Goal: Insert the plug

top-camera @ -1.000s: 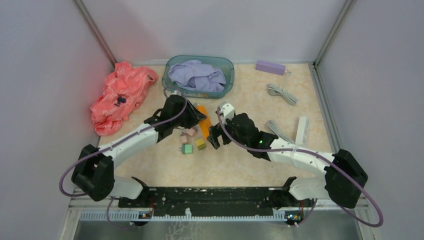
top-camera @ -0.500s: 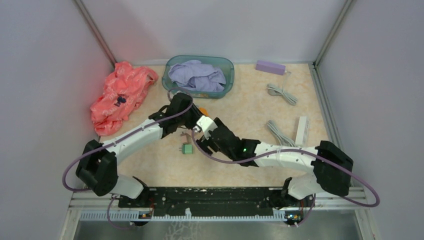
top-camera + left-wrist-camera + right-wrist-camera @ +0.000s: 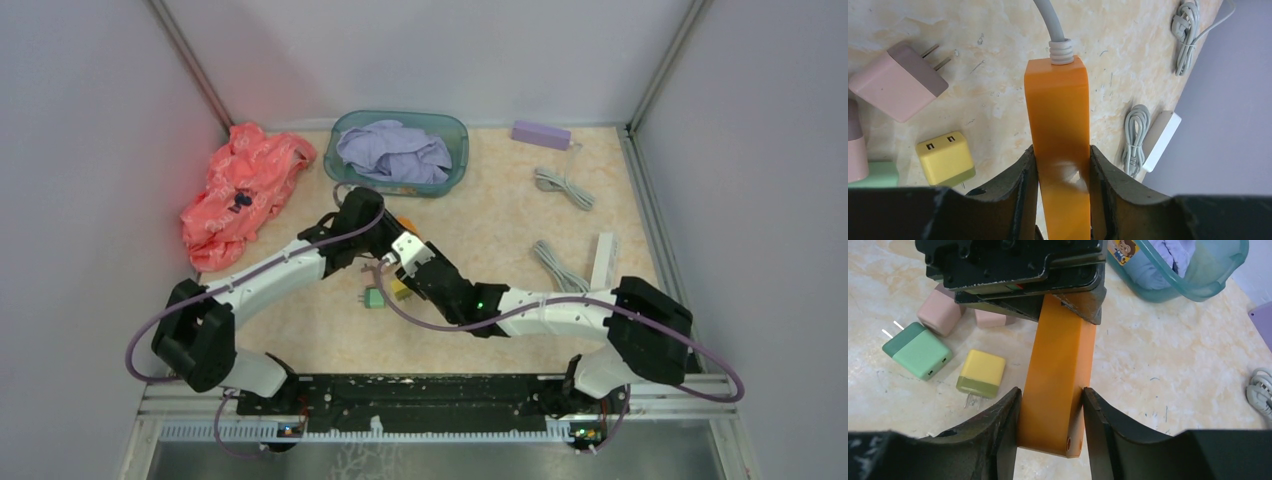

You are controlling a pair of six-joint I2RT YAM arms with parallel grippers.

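Note:
An orange power strip [image 3: 1058, 110] with a grey cord is held off the table between both arms. My left gripper [image 3: 1060, 165] is shut on its cord-side half. My right gripper [image 3: 1052, 410] is shut on the other end of the orange strip [image 3: 1060, 370], a finger against each side, with two small holes showing on the end face. Four loose plugs lie on the table below: two pink plugs [image 3: 895, 87], a yellow plug [image 3: 980, 372] and a green plug [image 3: 918, 351], all with two prongs. From above, the two wrists meet over the plugs [image 3: 373, 298].
A teal basin [image 3: 455, 160] with lavender cloth stands at the back. A red-pink cloth [image 3: 240, 190] lies back left. A purple box [image 3: 540, 133], two coiled grey cables [image 3: 562, 186] [image 3: 555, 262] and a white strip [image 3: 603, 258] lie to the right.
My right arm turned at the orange strip, and its jaws closed from wide open onto the strip's free end. The left arm barely moved.

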